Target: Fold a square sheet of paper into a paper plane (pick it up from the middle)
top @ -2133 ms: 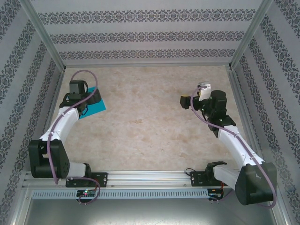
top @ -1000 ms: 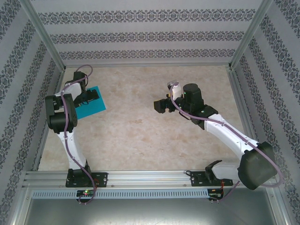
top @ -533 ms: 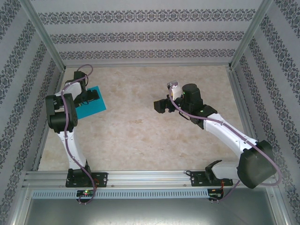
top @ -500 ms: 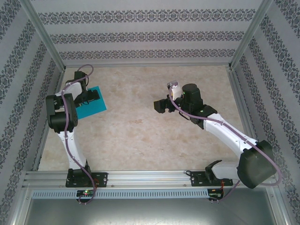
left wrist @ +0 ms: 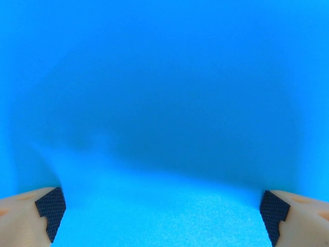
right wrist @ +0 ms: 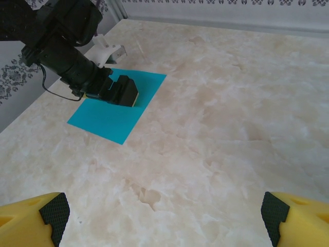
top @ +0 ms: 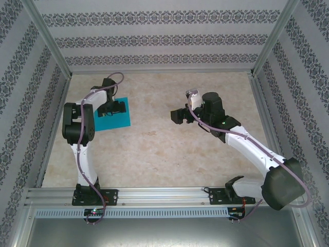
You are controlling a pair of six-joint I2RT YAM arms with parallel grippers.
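1. Square sheet of paper [top: 115,122]: the turquoise-blue sheet lies flat and unfolded on the counter [top: 154,149], in the far-left part, near the patterned side wall [top: 31,103]. In the right wrist view the sheet [right wrist: 110,116] shows 4 straight edges and no crease.

2. Left pincer [top: 119,107]: positioned over the far half of the sheet, pointing down at it. The jaws are spread wide. In the left wrist view the pincer [left wrist: 164,218] shows 2 dark pads [left wrist: 50,212] at the lower corners, with the blue surface of the sheet [left wrist: 164,103] between them and close to the lens. Nothing is pinched. Whether the pads touch the paper cannot be told. In the right wrist view the left pincer [right wrist: 125,91] sits low over the sheet.

3. Right pincer [top: 177,116]: held above bare counter near the middle, well apart from the sheet and aimed toward it. The jaws are spread wide and carry nothing. In its own wrist view the pincer [right wrist: 164,216] shows 2 yellow fingers [right wrist: 25,218] with only counter [right wrist: 231,113] between them.
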